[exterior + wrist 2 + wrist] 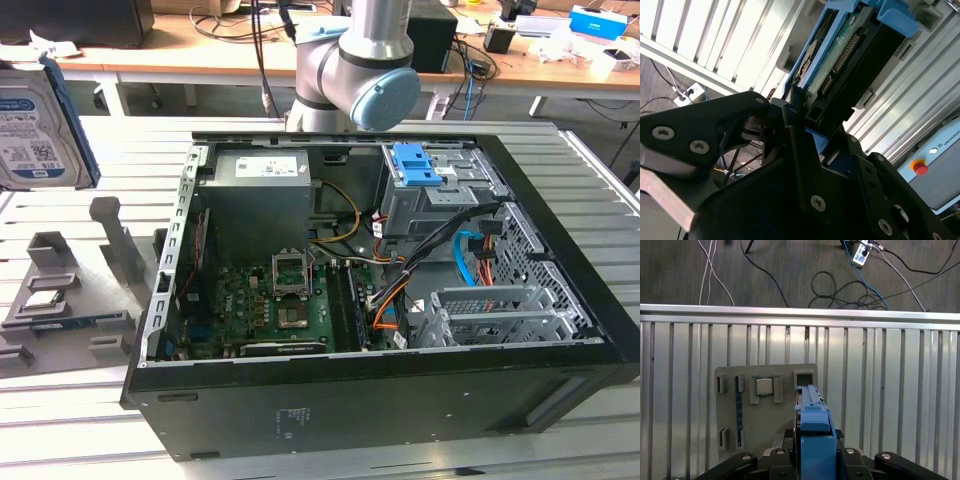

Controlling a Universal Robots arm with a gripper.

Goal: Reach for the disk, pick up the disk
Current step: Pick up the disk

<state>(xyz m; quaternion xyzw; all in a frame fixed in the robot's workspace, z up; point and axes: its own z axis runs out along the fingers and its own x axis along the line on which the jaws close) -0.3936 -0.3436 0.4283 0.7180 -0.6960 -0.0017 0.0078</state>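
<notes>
In the exterior view we find the disk (35, 130) upright at ten o'clock from the computer case (400, 400), above the fixture (60, 300); in the second wrist view the gripper (822, 132) clamps its blue-railed sides; in the first wrist view it hangs edge-on, likely to clear the slots.

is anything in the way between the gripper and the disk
Nothing visible stands between them. In both wrist views the disk sits between the fingers of the gripper, which look closed on it.
</notes>
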